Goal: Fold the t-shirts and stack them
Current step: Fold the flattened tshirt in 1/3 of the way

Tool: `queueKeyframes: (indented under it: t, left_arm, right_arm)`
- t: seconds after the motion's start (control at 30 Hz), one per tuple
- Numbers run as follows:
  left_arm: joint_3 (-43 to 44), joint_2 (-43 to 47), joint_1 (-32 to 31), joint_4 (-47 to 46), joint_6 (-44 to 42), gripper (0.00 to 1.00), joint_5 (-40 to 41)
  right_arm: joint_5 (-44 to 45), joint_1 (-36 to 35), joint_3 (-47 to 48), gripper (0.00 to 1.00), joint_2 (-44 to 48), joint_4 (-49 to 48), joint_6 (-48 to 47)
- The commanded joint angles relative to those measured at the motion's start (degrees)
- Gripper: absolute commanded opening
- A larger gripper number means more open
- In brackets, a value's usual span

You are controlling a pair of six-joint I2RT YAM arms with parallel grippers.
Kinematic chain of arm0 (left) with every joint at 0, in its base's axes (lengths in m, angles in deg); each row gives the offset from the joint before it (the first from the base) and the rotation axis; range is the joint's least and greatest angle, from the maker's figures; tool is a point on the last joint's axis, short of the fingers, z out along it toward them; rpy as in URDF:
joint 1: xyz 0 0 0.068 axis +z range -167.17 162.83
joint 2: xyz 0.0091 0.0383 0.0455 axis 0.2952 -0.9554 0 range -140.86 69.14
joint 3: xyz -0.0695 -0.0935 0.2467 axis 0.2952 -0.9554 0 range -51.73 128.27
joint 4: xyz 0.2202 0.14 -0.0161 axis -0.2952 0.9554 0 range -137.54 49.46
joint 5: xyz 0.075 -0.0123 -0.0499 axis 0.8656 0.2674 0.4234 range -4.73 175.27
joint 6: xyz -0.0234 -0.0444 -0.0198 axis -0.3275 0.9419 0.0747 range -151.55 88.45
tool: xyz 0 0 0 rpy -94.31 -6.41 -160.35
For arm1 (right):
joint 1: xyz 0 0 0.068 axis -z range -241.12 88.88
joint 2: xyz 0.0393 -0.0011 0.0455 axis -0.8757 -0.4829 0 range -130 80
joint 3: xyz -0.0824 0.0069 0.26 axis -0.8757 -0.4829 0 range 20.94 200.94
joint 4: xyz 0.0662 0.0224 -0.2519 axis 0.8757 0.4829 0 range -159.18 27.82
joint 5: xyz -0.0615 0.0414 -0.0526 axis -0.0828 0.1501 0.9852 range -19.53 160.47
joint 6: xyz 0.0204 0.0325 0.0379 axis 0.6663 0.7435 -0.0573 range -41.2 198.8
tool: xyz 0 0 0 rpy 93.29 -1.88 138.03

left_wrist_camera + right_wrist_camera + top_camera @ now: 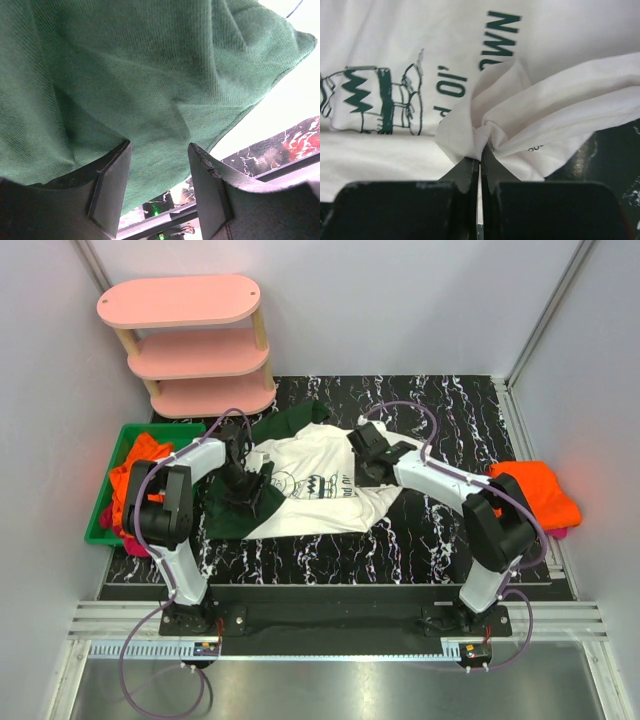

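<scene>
Fabric of the white t-shirt [310, 490], spread at mid-table [450, 540], is clamped in a bunch by the right gripper [480, 159]. The left gripper [159, 147] is held with fingers apart against the green sleeve [150, 75].

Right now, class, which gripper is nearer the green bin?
Left. The left gripper is at the t-shirt's green sleeve, just right of the green bin; the right gripper pinches its white cloth farther right.

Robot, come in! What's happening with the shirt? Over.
Right hand shut on white t-shirt. Left hand open at its green sleeve. Orange t-shirts piled aside.
</scene>
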Motion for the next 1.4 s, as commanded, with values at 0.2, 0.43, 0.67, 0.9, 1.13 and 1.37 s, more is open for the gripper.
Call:
queueKeyframes:
  t: [0.2,0.43,0.67,0.9,1.13,1.37]
  left_arm:
    - [-2.16,1.65,-0.04,-1.08,-0.10,0.56,2.19]
    - [-2.07,1.39,-0.04,-1.08,-0.28,0.56,2.37]
    - [-1.90,1.04,-0.04,-1.08,-0.28,0.56,2.02]
    - [-1.81,1.48,-0.04,-1.25,-0.45,0.56,1.40]
    - [-1.28,1.21,-0.04,-1.34,-0.28,0.56,0.96]
    - [-1.45,1.12,-0.04,-1.43,-0.19,0.56,0.79]
  right_arm:
    - [-12.19,-5.25,5.15,0.00,-5.06,-5.58,-6.56]
    - [-8.78,-5.43,3.57,0.00,-6.21,-5.75,-4.90]
    - [-1.84,-5.52,1.82,0.21,-3.58,-5.14,-2.10]
    - [13.17,-5.52,-1.26,0.65,6.27,-3.91,2.92]
    - [20.15,-1.14,-1.97,0.56,7.61,4.78,11.61]
    - [10.58,5.29,-1.80,0.48,-0.57,3.84,14.44]
